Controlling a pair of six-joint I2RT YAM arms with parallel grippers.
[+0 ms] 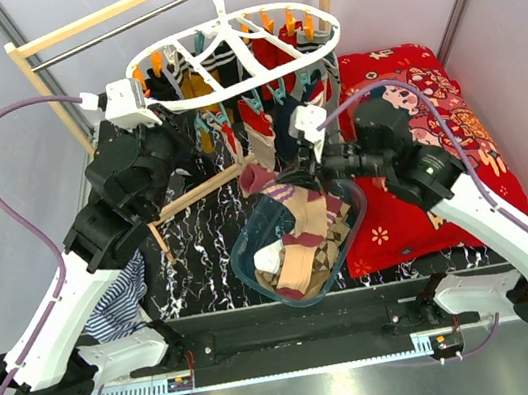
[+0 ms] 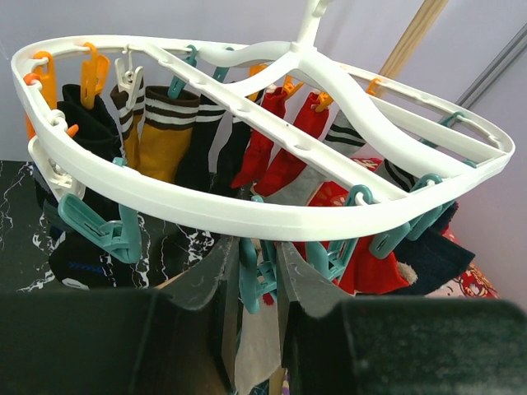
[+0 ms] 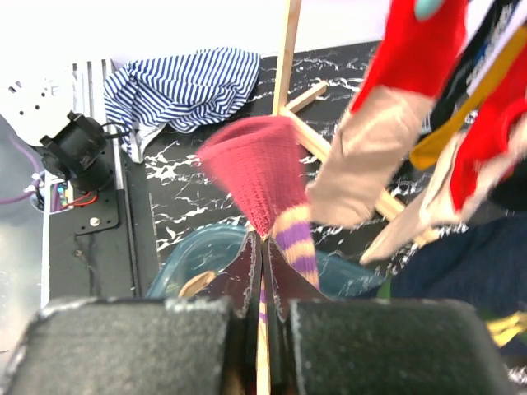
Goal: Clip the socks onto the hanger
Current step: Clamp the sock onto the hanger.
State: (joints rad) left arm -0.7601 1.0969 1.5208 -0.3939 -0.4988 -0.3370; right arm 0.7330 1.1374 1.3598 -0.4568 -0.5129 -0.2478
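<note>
Under the hanger [image 2: 247, 216], left claw [image 2: 256, 253] pinches teal clip [image 2: 252, 286]; right claw [image 3: 265, 247] grips striped sock [image 3: 257, 169]

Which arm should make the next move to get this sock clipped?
Right. The right arm's jaws are shut on the maroon striped sock, raised just below the hanger. The left arm's jaws pinch a teal clip on the hanger's rim, so it should probably hold there.

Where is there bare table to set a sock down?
Mainly the black marble strip between the striped cloth and the tub. Crowded: tub full of socks, hung socks under the hanger, cushion filling the right side.
</note>
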